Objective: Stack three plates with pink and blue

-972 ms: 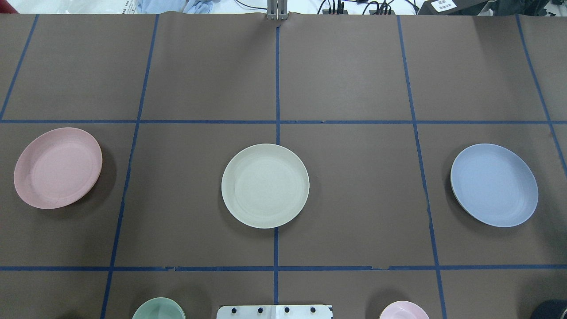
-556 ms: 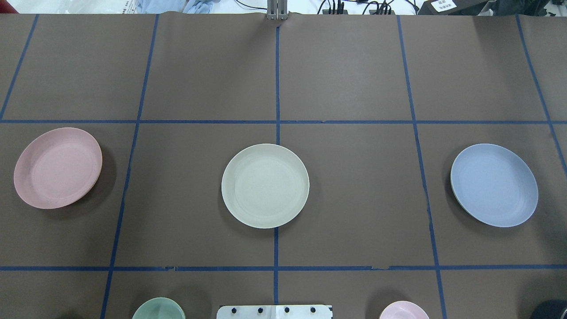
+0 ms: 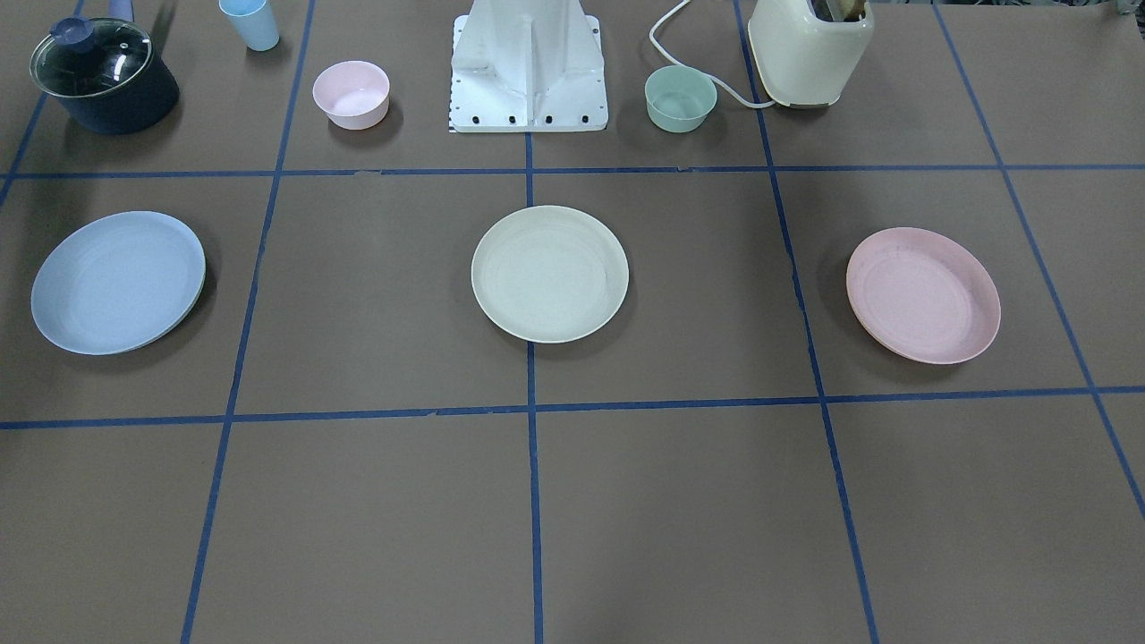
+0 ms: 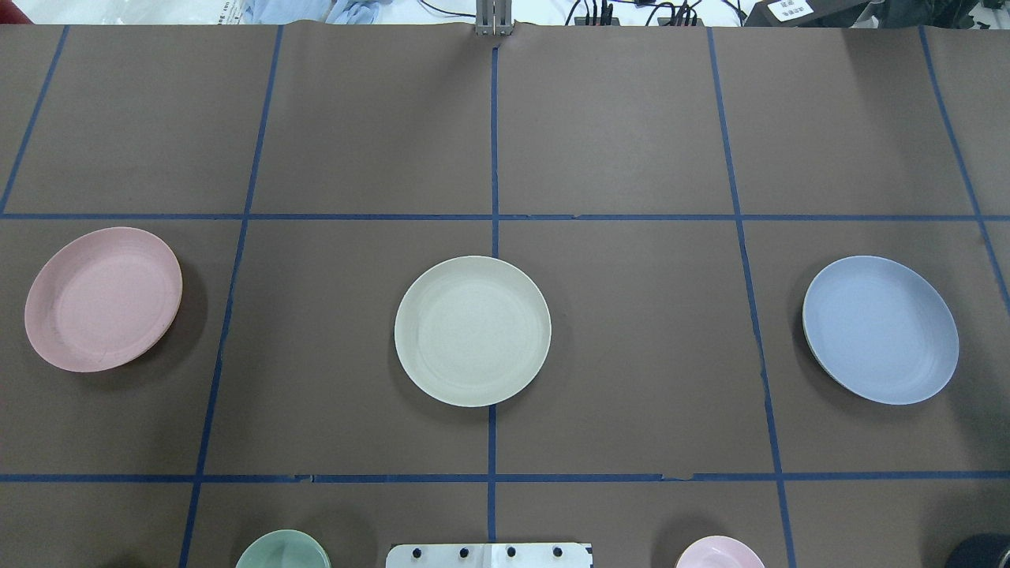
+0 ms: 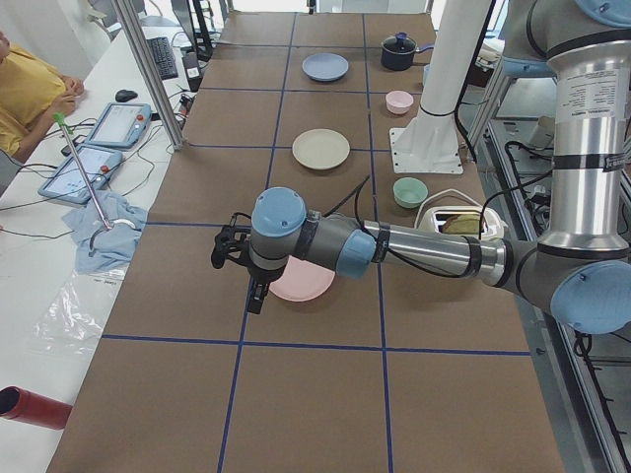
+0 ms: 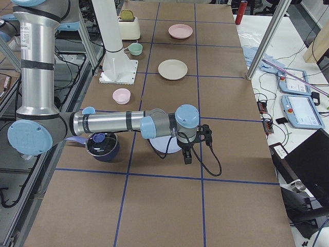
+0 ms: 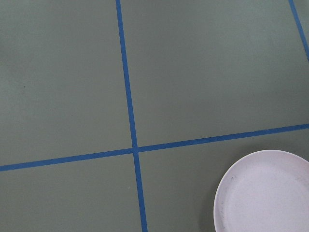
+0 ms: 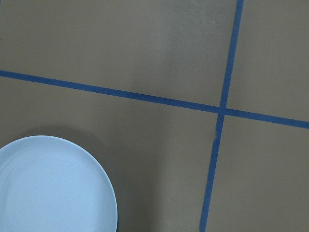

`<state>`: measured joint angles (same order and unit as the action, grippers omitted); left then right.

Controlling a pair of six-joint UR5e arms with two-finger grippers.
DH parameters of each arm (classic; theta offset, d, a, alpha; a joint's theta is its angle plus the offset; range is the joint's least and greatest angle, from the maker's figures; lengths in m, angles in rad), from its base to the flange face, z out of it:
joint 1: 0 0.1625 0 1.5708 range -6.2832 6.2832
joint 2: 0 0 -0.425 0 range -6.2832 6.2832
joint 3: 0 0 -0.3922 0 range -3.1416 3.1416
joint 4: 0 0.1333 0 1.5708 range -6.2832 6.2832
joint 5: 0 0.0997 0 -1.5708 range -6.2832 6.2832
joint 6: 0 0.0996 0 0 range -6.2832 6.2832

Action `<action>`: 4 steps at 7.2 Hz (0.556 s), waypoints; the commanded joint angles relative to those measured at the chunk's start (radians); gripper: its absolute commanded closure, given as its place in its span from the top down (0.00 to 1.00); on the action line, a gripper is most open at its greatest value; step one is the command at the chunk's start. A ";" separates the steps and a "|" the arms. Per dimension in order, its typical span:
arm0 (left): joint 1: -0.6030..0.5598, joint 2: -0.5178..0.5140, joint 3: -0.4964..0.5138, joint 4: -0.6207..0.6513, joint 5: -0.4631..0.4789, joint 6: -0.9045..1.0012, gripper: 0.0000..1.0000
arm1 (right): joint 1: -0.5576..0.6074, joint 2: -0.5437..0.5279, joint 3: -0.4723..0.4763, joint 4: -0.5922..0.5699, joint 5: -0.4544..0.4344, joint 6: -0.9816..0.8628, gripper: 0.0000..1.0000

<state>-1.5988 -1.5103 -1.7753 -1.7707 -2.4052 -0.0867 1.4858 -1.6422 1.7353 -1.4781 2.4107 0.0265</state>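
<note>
Three plates lie apart in a row on the brown table. The pink plate point(image 4: 103, 299) is on my left, the cream plate point(image 4: 473, 330) in the middle, the blue plate point(image 4: 880, 329) on my right. My left gripper point(image 5: 255, 296) hangs above the table at the pink plate's point(image 5: 301, 281) outer edge, apart from it. My right gripper point(image 6: 187, 154) hangs likewise beside the blue plate point(image 6: 164, 144). Both show only in the side views, so I cannot tell whether they are open or shut. The wrist views show the pink plate's rim point(image 7: 263, 193) and the blue plate's rim point(image 8: 53, 186).
Near my base point(image 3: 528, 67) stand a small pink bowl point(image 3: 351, 94), a mint-green bowl point(image 3: 681, 98), a cream toaster point(image 3: 809, 49), a dark lidded pot point(image 3: 105, 76) and a blue cup point(image 3: 250, 22). Blue tape lines divide the table into squares.
</note>
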 commanded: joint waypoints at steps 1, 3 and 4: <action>0.005 0.001 0.007 -0.001 0.000 -0.004 1.00 | -0.021 -0.001 -0.002 0.001 0.007 0.003 1.00; 0.011 0.001 0.005 0.002 -0.002 -0.002 1.00 | -0.053 -0.001 -0.003 0.031 0.005 0.004 1.00; 0.070 0.001 0.011 -0.001 0.000 -0.005 1.00 | -0.065 -0.002 -0.009 0.056 -0.001 0.006 1.00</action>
<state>-1.5759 -1.5095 -1.7687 -1.7701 -2.4064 -0.0900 1.4409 -1.6434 1.7316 -1.4505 2.4154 0.0298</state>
